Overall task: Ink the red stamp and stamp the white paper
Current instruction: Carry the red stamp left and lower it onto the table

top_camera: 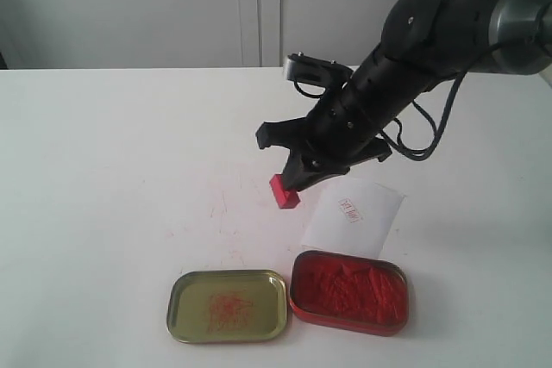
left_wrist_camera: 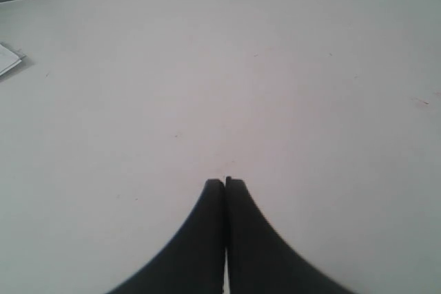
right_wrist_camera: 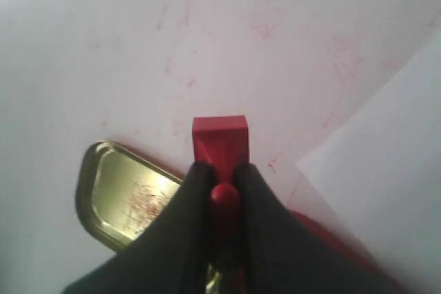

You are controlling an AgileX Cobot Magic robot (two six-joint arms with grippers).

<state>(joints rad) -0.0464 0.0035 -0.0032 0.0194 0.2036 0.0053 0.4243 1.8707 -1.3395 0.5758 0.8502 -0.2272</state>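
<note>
My right gripper (top_camera: 295,180) (right_wrist_camera: 222,170) is shut on the red stamp (top_camera: 284,191) (right_wrist_camera: 220,141), pinching its knobbed handle. The stamp's rectangular base hangs above the white table, left of the white paper (top_camera: 354,216) (right_wrist_camera: 386,170). The paper lies flat and bears a small red rectangular imprint (top_camera: 350,210). The red-rimmed tin of red ink paste (top_camera: 348,291) stands just in front of the paper. My left gripper (left_wrist_camera: 225,182) is shut on nothing over bare table and does not appear in the exterior view.
A gold tin lid (top_camera: 227,304) (right_wrist_camera: 127,194) with red smears lies left of the ink tin. Faint red smudges (right_wrist_camera: 265,29) mark the tabletop around the stamp. White cabinet doors (top_camera: 250,6) stand behind the table.
</note>
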